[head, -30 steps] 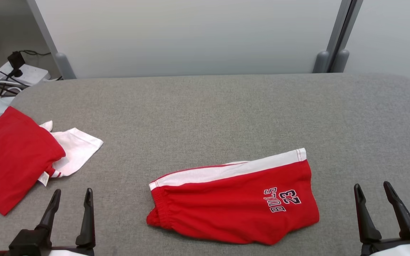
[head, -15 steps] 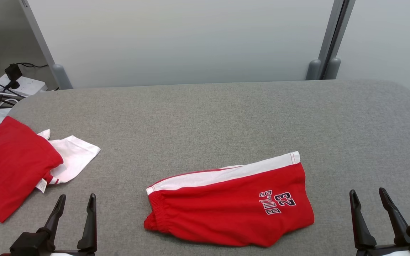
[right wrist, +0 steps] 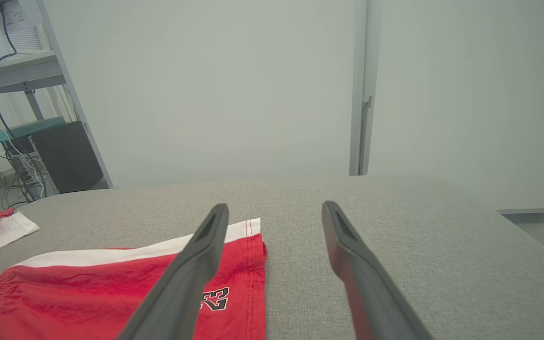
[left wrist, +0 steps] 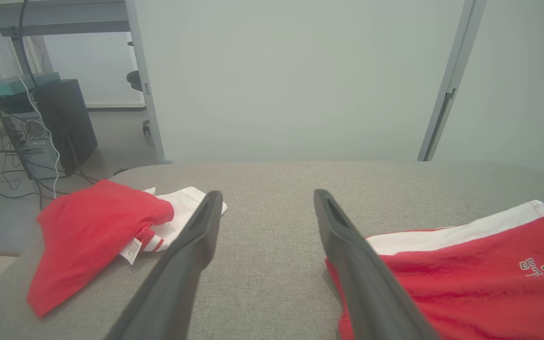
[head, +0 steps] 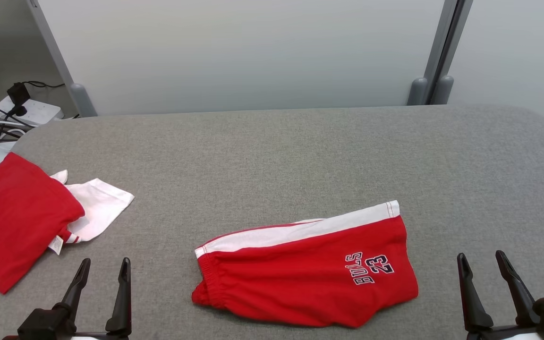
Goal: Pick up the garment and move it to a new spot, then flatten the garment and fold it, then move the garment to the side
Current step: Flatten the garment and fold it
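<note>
Red shorts with a white side stripe and "BULLS 23" print lie folded flat on the grey table, near its front middle. In the wrist views the shorts show low down. My left gripper stands open at the lower left, apart from the shorts' waistband, with nothing between its fingers. The right gripper is open at the lower right, just right of the shorts' hem, and holds nothing.
A second red and white garment lies bunched at the table's left edge. A power strip with cables sits beyond the far left corner. Pale partition panels close off the back. A dark computer tower stands on the floor.
The head camera has tilted, so the whole picture shifted down a little. Both garments lie as before. Both grippers stay open and have edged slightly inward.
</note>
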Robot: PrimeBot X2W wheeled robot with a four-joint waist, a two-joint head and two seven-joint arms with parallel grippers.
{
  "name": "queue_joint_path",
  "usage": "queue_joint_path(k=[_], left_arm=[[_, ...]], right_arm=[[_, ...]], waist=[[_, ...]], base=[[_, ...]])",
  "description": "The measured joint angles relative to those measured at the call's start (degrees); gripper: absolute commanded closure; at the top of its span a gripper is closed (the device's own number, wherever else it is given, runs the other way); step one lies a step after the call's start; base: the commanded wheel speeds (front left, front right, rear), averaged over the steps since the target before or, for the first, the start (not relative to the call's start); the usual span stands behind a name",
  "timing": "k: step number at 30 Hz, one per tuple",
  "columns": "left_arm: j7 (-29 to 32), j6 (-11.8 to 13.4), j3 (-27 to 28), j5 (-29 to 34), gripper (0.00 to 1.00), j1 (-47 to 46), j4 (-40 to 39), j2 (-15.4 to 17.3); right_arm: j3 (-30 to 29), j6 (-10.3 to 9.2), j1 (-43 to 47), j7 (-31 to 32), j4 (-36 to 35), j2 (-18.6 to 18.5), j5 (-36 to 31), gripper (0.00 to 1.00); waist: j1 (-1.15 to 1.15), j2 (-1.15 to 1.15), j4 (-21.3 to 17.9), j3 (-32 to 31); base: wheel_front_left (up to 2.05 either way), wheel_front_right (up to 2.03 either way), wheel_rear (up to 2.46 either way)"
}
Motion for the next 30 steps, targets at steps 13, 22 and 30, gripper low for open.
queue_joint_path(k=[13, 22, 30], left_arm=[[0.0, -2.8, -0.3, 0.0, 0.00, -1.7, 1.1, -1.6], [0.0, -5.3, 0.0, 2.1, 0.00, -6.0, 2.5, -4.0], [0.0, -7.3, 1.0, 3.6, 0.00, -8.8, 4.1, -6.6]], right_arm=[[4.4, 0.00, -10.2, 0.0, 14.8, -5.2, 5.2, 0.00], [11.0, 0.00, -21.3, 2.1, 31.3, -7.6, 10.6, 0.00], [16.2, 0.00, -24.6, 5.6, 39.1, -7.6, 17.4, 0.00]], waist=[[0.00, 0.00, 3.5, 2.3], [0.00, 0.00, 6.6, 6.6], [0.00, 0.00, 8.6, 9.4]], base=[[0.00, 0.00, 0.00], [0.00, 0.00, 0.00], [0.00, 0.00, 0.00]])
